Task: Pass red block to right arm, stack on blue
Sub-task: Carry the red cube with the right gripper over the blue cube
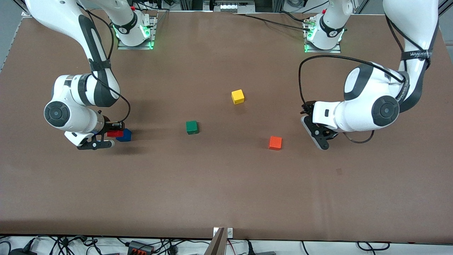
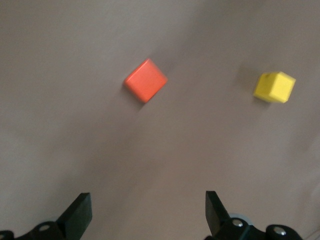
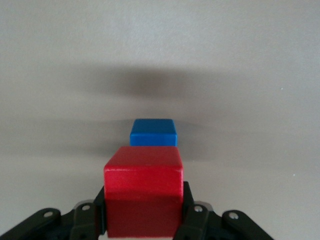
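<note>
**Q:** At the right arm's end of the table, what do you hold, and how does it lie relative to its target?

**A:** My right gripper (image 1: pixel 110 136) is clamped on the red block (image 1: pixel 115 133), one finger on each side face, as my right wrist view shows (image 3: pixel 144 195). I judge the handover done and the stacking step in hand. The blue block (image 1: pixel 124 135) rests on the table just beside the red one, toward the left arm's end. In the right wrist view it (image 3: pixel 153 132) sits straight ahead of my fingers, its faces square to the red block's. The two are cubes, so neither has a long axis to match. The coming move turns on this offset: the red block appears to hang slightly above and short of the blue, not yet over it, so I would need to carry it forward along my finger line, then lower.

**Q:** And your other hand?

**A:** My left gripper (image 1: pixel 317 131) is moving away with its fingers apart and nothing between them, over bare table near the orange cube (image 1: pixel 275 142); its wrist view shows that cube (image 2: pixel 145 80) and the yellow cube (image 2: pixel 273 86).

**Q:** The surface and the room?

**A:** Flat brown matte table (image 1: pixel 226 191). The green cube (image 1: pixel 191 127) stands well apart from the blue block, so the approach seems unobstructed.
</note>
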`<state>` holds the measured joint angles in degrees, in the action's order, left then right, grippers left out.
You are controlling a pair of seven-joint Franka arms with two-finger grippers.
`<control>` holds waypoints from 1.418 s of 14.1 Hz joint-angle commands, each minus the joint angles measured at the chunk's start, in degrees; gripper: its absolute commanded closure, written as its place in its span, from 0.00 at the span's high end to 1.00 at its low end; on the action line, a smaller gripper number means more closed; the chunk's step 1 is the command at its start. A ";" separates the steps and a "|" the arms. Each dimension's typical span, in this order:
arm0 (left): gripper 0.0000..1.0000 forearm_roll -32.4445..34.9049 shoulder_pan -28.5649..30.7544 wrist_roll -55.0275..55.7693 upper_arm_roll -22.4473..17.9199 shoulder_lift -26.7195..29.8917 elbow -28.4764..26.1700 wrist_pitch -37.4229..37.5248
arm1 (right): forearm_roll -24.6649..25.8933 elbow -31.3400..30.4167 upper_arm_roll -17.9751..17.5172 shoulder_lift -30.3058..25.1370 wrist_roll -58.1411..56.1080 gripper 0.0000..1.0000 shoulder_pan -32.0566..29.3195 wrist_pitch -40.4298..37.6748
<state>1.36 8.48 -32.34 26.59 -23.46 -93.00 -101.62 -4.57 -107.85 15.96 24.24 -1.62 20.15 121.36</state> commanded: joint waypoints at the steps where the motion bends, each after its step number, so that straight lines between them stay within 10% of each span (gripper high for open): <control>1: 1.00 9.52 -0.13 8.67 0.40 2.01 -0.08 3.79 | 0.97 -4.03 0.04 -2.01 2.85 0.00 0.76 4.31; 8: 1.00 9.54 1.36 30.83 -0.31 8.51 0.79 9.86 | 0.97 -5.97 0.21 -2.10 5.57 0.00 1.55 6.08; 16: 1.00 9.11 3.82 31.02 -1.09 8.60 13.99 14.79 | 1.05 -7.64 0.48 -2.01 5.57 0.00 1.38 6.88; 20: 1.00 0.87 -3.08 30.94 -16.59 14.65 11.62 14.43 | 1.05 -7.56 0.48 -1.74 5.57 0.00 1.03 7.67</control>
<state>6.89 10.11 -1.42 19.12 -13.25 -79.36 -87.69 -4.57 -113.61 16.44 24.23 2.72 21.22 127.83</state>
